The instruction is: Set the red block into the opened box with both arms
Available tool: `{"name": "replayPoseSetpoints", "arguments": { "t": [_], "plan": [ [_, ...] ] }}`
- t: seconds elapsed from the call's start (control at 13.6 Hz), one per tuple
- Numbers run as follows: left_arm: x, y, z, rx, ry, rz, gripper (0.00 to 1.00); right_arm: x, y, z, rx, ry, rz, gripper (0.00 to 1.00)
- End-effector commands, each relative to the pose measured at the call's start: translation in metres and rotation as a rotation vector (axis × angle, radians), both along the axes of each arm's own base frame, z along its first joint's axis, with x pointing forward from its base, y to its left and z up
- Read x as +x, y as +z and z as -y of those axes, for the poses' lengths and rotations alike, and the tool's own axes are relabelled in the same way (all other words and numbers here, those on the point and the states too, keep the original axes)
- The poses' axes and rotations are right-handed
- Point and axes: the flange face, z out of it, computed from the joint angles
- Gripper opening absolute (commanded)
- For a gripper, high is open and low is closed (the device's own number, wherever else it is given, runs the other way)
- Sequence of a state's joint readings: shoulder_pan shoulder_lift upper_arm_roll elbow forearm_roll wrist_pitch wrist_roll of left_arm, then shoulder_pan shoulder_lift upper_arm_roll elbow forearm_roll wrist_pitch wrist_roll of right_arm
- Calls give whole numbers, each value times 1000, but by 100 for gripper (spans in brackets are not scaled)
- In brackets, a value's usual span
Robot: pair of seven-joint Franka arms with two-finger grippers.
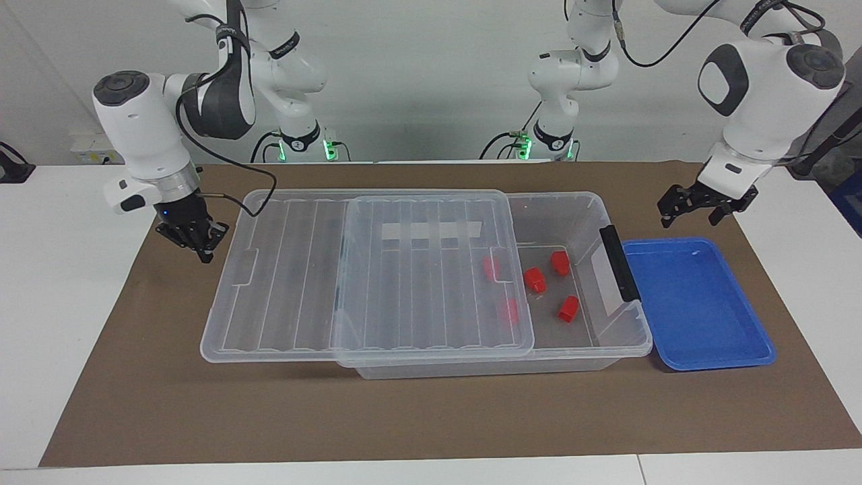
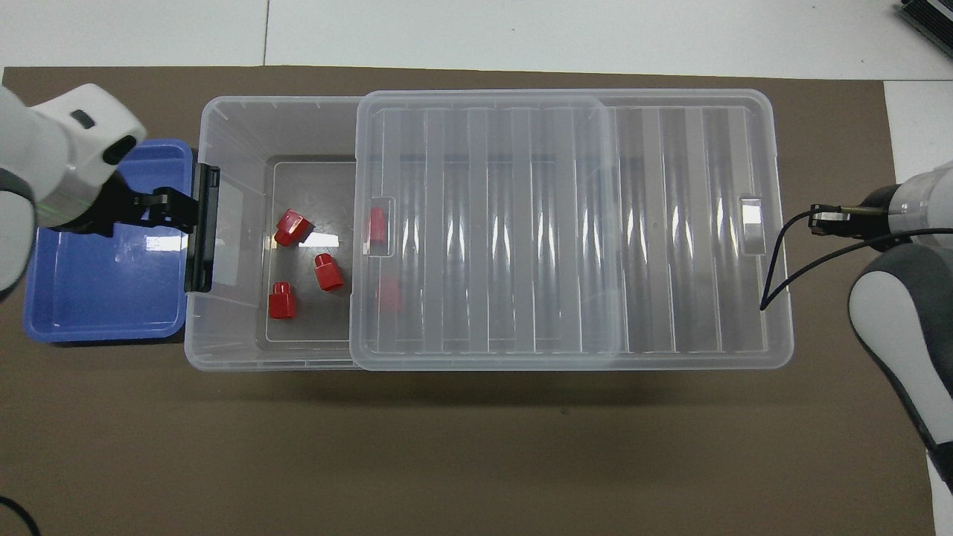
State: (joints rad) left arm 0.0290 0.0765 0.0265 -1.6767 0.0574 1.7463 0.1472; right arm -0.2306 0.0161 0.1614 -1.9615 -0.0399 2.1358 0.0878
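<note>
The box [image 1: 592,202] and its ribbed lid [image 1: 303,283] look like clear glossy plastic (light streaks along the ribs). The tray [image 1: 700,303] is smooth blue plastic; the brown mat [image 1: 431,411] is matt; the counter [image 1: 60,296] is smooth white.

Five red blocks [image 1: 535,279] in box [image 1: 626,340], lid [image 1: 431,269] half off, L tool [image 1: 693,207] open, empty

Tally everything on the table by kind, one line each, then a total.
Red blocks, all in the box: 5, first at
Clear box: 1
Clear lid: 1
Blue tray: 1
Total: 8
</note>
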Motion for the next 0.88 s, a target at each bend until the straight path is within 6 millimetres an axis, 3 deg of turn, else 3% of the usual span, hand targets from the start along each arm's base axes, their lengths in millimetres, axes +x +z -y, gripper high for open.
{"name": "replayPoseSetpoints", "arguments": {
  "t": [0.0, 0.37, 0.51, 0.81],
  "plan": [
    [-8, 1, 22, 0, -40, 19, 100, 3, -5, -14, 3, 43, 7, 0],
    [-17, 18, 10, 2, -21, 36, 100, -1, -7, -48, 4, 101, -30, 0],
    [-26, 43, 2, 0, -4, 77, 100, -4, -7, -68, 9, 132, -45, 0],
    [-22, 41, 9, -15, 5, 48, 100, -8, -7, -111, 41, 190, -46, 0]
  ]
}}
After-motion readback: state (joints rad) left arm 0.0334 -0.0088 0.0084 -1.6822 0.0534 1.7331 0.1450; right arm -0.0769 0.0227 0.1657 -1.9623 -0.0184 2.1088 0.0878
